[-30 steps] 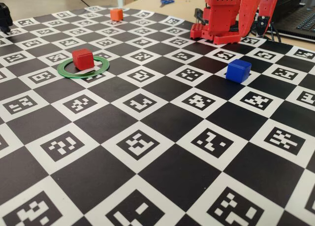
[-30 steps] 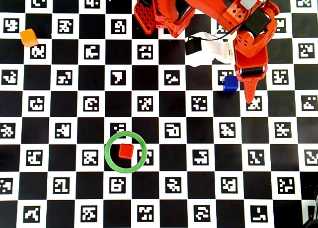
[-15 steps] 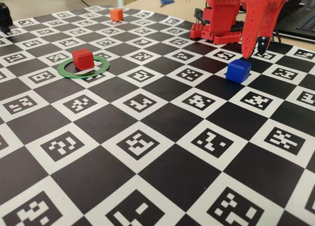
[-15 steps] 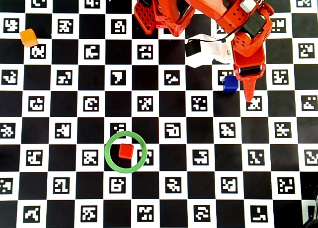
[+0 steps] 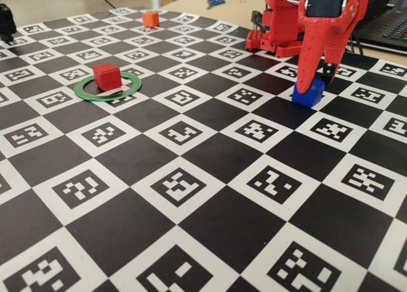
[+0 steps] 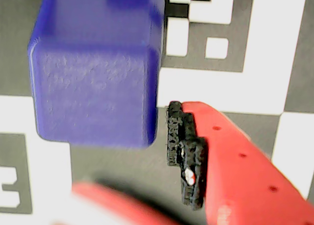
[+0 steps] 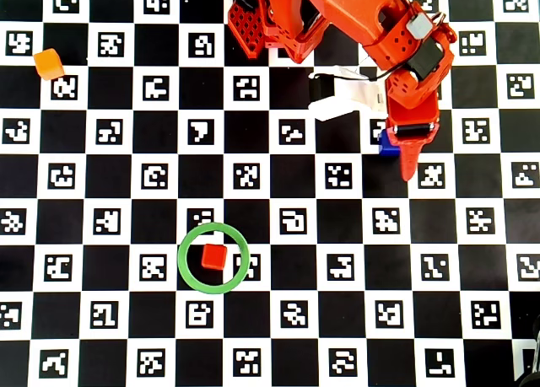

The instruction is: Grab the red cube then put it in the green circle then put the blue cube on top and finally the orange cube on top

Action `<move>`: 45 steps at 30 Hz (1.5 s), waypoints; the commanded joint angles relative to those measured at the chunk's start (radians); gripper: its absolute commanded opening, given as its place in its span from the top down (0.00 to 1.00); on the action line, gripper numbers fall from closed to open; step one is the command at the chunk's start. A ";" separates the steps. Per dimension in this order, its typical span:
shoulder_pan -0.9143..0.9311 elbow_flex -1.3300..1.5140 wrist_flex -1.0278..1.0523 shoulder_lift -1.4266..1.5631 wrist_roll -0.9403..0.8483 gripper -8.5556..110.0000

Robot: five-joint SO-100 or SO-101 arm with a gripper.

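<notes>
With the red cube [image 7: 213, 256] already inside the green circle [image 7: 185, 273], the open tool [image 5: 316, 80] is beside the blue cube [image 5: 310, 95]; moving over and down around it should come next.

Blue cube [image 6: 95, 73] seen close at upper left, set on checkered marker board [image 6: 221, 92], red finger with black pad [image 6: 185, 156] positioned just beside its right face, contact not determinable.

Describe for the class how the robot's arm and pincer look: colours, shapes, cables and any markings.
The arm is bright red-orange printed plastic with boxy black servos and a grey cap. The pincer tapers to a long pointed red finger dotted with small holes, edged by a rough black pad. A thin black cable runs alongside.
</notes>
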 commanded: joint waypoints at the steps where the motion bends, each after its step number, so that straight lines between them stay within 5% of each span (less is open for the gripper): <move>1: 0.003 -0.005 -0.012 0.008 -0.003 0.55; 23: 0.028 0.031 -0.055 -0.021 -0.028 0.57; 45: 0.051 0.032 -0.074 -0.021 -0.025 0.75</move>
